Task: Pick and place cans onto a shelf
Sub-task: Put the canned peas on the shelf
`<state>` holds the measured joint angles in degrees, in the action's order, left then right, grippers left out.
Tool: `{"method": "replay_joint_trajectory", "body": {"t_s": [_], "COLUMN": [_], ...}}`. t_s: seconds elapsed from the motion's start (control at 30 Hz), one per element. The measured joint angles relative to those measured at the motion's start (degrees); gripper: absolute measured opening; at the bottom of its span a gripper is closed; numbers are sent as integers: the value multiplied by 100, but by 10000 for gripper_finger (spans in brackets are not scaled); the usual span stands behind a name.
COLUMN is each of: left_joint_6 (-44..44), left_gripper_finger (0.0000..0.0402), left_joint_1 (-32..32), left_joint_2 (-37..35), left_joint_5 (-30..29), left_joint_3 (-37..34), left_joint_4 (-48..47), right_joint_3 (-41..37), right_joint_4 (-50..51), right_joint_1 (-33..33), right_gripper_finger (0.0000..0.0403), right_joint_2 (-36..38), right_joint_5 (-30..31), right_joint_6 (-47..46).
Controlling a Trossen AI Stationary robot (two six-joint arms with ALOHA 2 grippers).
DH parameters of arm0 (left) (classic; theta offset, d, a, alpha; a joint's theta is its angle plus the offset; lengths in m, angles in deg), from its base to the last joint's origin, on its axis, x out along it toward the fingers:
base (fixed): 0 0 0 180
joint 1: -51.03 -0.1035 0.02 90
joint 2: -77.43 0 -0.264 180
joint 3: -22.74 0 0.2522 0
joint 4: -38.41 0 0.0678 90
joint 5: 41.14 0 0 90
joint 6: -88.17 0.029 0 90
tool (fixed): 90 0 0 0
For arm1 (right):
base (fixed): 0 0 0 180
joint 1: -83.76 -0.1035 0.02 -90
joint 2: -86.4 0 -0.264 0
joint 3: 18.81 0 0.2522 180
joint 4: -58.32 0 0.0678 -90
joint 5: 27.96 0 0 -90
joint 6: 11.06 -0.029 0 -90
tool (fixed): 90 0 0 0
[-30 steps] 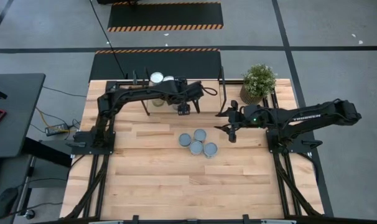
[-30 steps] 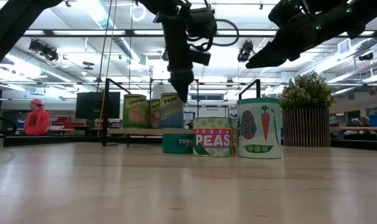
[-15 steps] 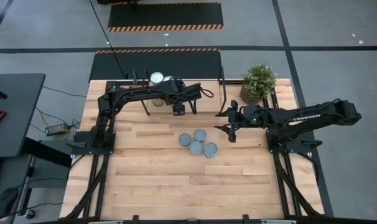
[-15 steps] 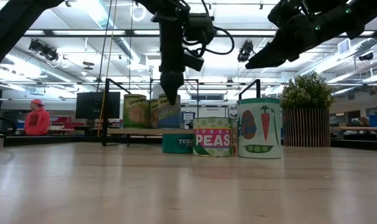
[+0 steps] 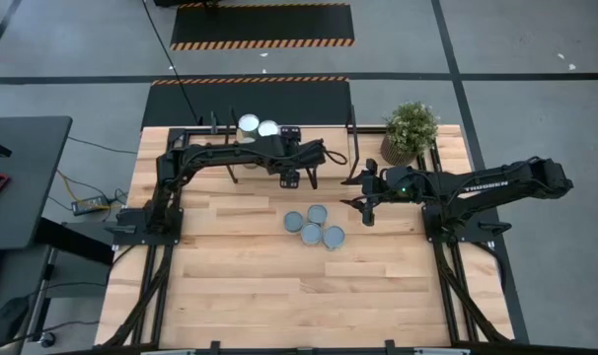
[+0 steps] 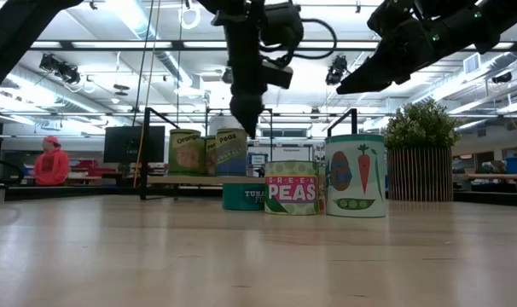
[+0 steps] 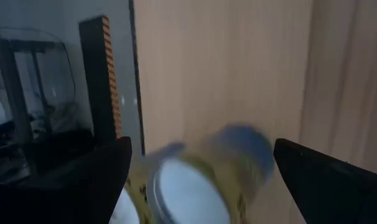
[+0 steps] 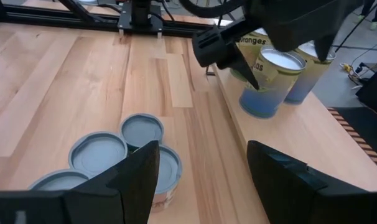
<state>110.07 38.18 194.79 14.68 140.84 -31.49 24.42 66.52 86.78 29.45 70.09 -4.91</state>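
Over the shelf [image 5: 205,148], your left gripper [image 5: 297,178] hangs with jaws spread beside the peas can [image 6: 231,152] standing there, so a placement looks finished; four cans [image 5: 314,226] wait mid-table, near your right gripper [image 5: 363,209], pressed nearly together and empty. Next, reach for one

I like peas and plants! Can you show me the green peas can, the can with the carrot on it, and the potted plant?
Green-and-pink labelled peas can [image 6: 292,188]: low view, on its label front.
Teal can with carrot picture [image 6: 356,176]: low view, on its label.
Leafy green potted plant [image 5: 411,125]: high view, on its leaves.
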Motion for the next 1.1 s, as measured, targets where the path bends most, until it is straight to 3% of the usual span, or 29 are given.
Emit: {"method": "replay_joint_trajectory", "body": {"t_s": [0.27, 0.7, 1.1], "left_joint_6": [-20, -174, -825], "left_gripper_finger": [400, 400, 400], "left_joint_1": [-121, -79, -111], "left_joint_2": [191, 658, 658], "left_joint_5": [-218, -1219, -1339], "left_joint_3": [-62, -85, -85], "left_joint_4": [1192, 965, -4], "right_joint_3": [0, 2, 2], "right_joint_4": [-83, -119, -125], "right_joint_1": [0, -38, -66], "right_gripper_finger": [250, 250, 250], "right_joint_2": [-4, -4, -5], "right_joint_5": [-22, -66, -68], "right_joint_6": [0, 2, 2]}}
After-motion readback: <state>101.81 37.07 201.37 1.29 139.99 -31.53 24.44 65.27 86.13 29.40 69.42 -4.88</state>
